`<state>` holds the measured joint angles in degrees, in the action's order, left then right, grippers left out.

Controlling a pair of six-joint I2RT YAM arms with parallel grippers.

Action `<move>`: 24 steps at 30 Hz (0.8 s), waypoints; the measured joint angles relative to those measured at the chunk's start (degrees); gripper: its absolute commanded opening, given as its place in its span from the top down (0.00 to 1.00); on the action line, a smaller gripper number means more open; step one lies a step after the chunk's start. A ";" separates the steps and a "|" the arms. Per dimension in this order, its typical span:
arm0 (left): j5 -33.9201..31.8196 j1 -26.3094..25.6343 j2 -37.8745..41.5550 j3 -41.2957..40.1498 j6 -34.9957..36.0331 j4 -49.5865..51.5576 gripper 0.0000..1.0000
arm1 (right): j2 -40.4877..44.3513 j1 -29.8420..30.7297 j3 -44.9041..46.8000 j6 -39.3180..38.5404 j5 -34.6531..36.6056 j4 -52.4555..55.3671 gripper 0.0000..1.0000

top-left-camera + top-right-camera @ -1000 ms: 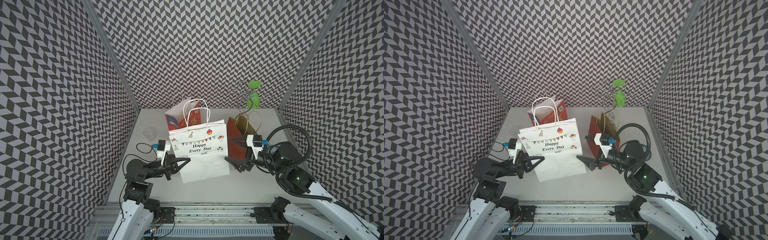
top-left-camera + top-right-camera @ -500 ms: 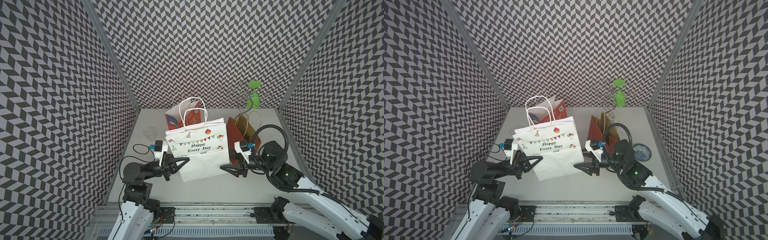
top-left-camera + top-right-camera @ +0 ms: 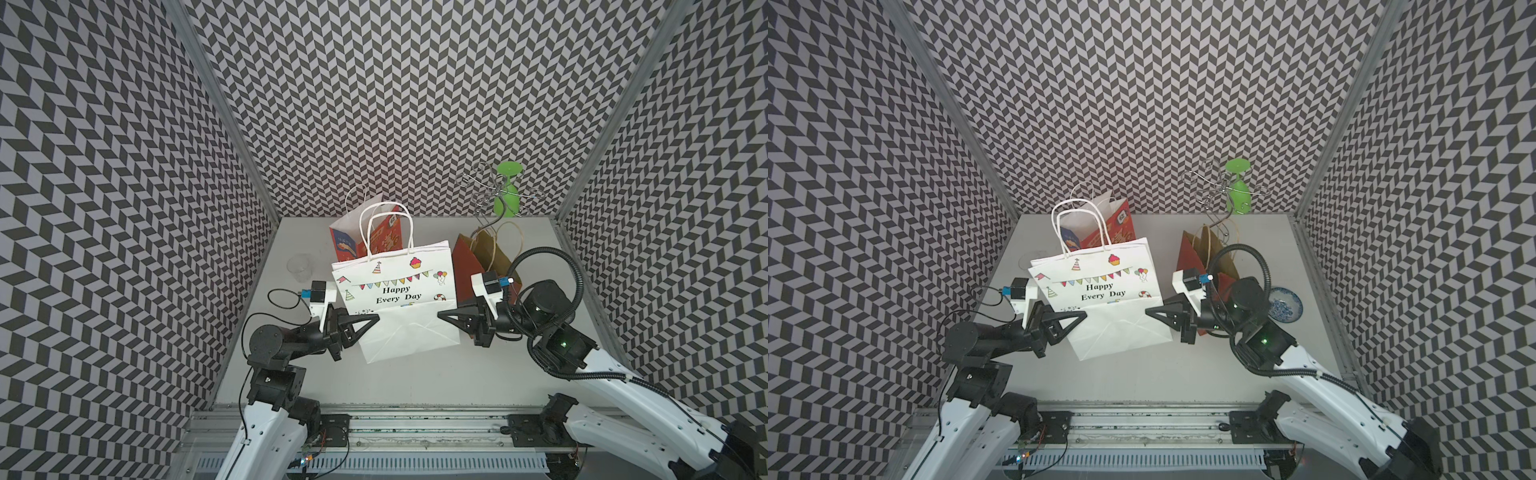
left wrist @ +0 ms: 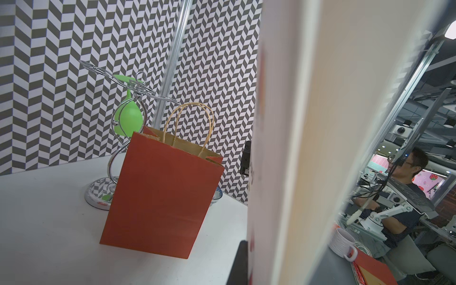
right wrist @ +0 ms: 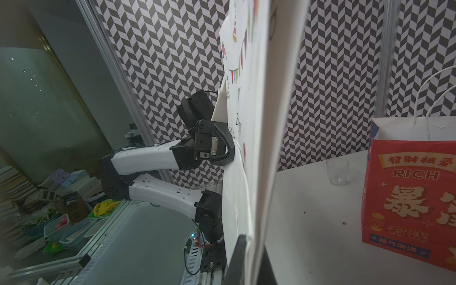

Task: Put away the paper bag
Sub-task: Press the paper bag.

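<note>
The white paper bag point(image 3: 395, 291) printed "Happy Every Day" stands tilted mid-table in both top views, its folded bottom toward the front. My left gripper point(image 3: 375, 317) sits at the bag's left edge. In the left wrist view one dark finger point(image 4: 238, 264) lies against the bag's point(image 4: 308, 148) printed face and the other is hidden behind the paper. My right gripper point(image 3: 441, 314) is at the right edge. In the right wrist view this gripper point(image 5: 251, 244) is shut, with the bag's point(image 5: 261, 123) paper pinched between both fingers.
A red-brown paper bag point(image 3: 469, 257) stands just behind my right gripper. A red printed bag point(image 3: 382, 237) stands behind the white one. A clear cup point(image 3: 300, 268) sits at the left, a wire rack with a green glass point(image 3: 505, 195) at the back right, and a blue bowl point(image 3: 1283, 305) beside my right arm.
My right gripper moved in from the right, open, and shut on the bag's right edge. The left gripper stayed at the left edge. The bag rocked slightly.
</note>
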<state>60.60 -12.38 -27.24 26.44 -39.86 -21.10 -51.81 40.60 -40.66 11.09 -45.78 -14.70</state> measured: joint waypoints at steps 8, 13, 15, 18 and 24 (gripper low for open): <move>-1.51 -0.04 4.57 -3.39 -0.15 -0.55 0.14 | -0.02 -0.02 -0.50 4.92 1.49 -2.56 1.00; -1.40 -0.24 6.97 -8.15 -0.96 -0.37 0.22 | -0.02 -0.02 -2.47 7.28 3.50 -3.56 1.00; -1.27 -0.44 7.52 -8.52 -1.53 -0.55 0.38 | -0.02 0.00 -2.69 7.74 3.82 -4.09 1.00; -0.96 -0.76 8.15 -8.50 -1.79 -1.55 0.84 | -0.02 -0.02 -2.69 8.39 3.82 -4.20 1.00; -0.81 -0.83 7.50 -8.50 -1.79 -2.51 0.99 | -0.02 -0.02 -2.67 8.68 3.45 -4.52 1.00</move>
<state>59.79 -13.21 -19.75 17.93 -41.65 -23.62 -51.83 40.58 -43.33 19.77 -42.33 -19.22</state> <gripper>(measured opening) 0.055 0.048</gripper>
